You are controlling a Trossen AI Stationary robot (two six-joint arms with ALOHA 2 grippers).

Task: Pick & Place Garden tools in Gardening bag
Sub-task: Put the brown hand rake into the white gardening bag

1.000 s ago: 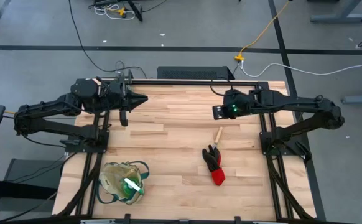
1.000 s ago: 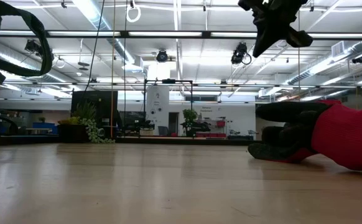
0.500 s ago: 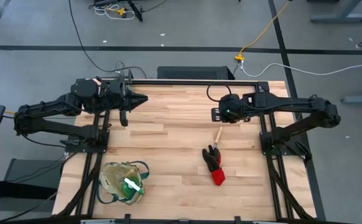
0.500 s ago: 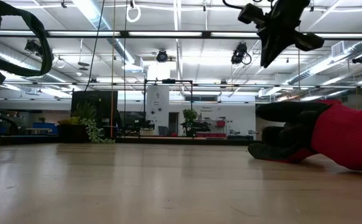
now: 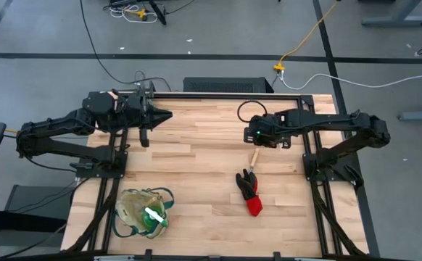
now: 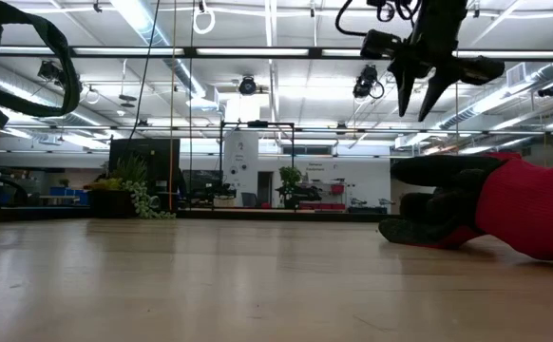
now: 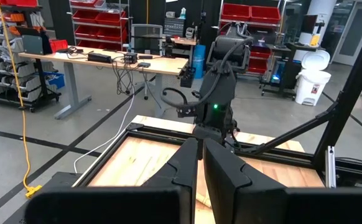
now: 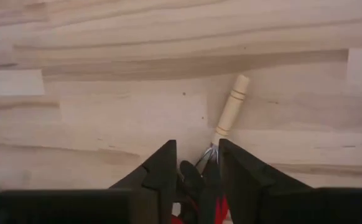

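Two tools: one at each side of the surface (image 5: 204, 145)
Right tool (image 5: 253, 138): open, above wooden-handled tool (image 8: 229, 110)
Left tool (image 5: 166, 114): closed, holds nothing
Glove bundle (image 5: 249, 191): beside the wooden handle

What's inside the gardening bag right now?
In the gardening bag, the high view shows a translucent green item with a white part near its rim. Anything beneath it is hidden by the floppy fabric.

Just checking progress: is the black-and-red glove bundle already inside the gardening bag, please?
No, the glove bundle lies on the bare wooden table, well apart from the gardening bag.
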